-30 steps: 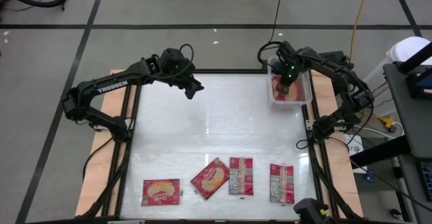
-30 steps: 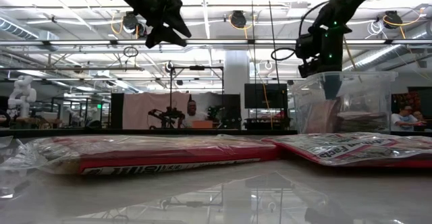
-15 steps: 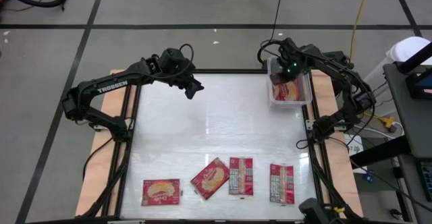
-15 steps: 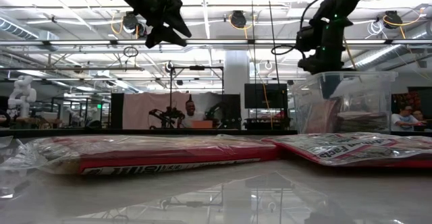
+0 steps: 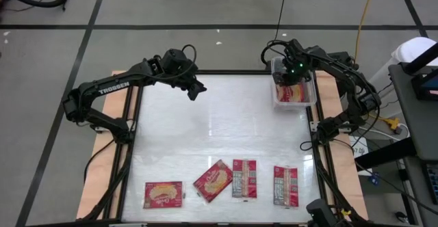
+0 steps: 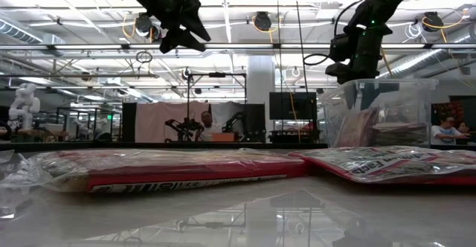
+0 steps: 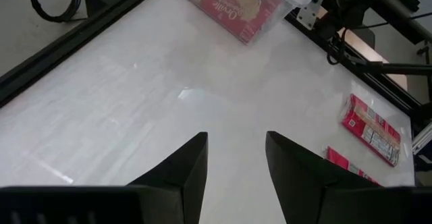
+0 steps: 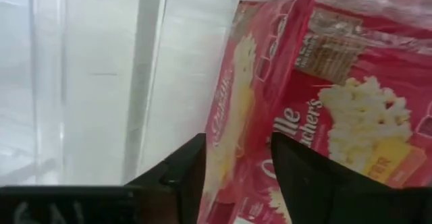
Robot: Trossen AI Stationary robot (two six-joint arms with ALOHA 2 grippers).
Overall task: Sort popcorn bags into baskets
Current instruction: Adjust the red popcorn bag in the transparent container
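I have the right gripper (image 5: 288,76) parted and empty above the basket (image 5: 309,102), bag deposited; next, close on the bag in the basket again to adjust it.

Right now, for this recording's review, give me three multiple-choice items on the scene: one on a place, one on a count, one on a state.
1. Where is the clear basket?
A. far right corner of the table
B. near left corner
C. table centre

2. How many popcorn bags lie on the bare table along the near edge?
A. two
B. four
C. seven

3. How are the right gripper's fingers?
A. shut on a bag
B. shut on nothing
C. parted, holding nothing

Answers:
1 A: the high view shows it at the far right corner.
2 B: four bags lie in a row there.
3 C: the right wrist view shows a gap between its fingers, with a bag lying beyond in the basket.
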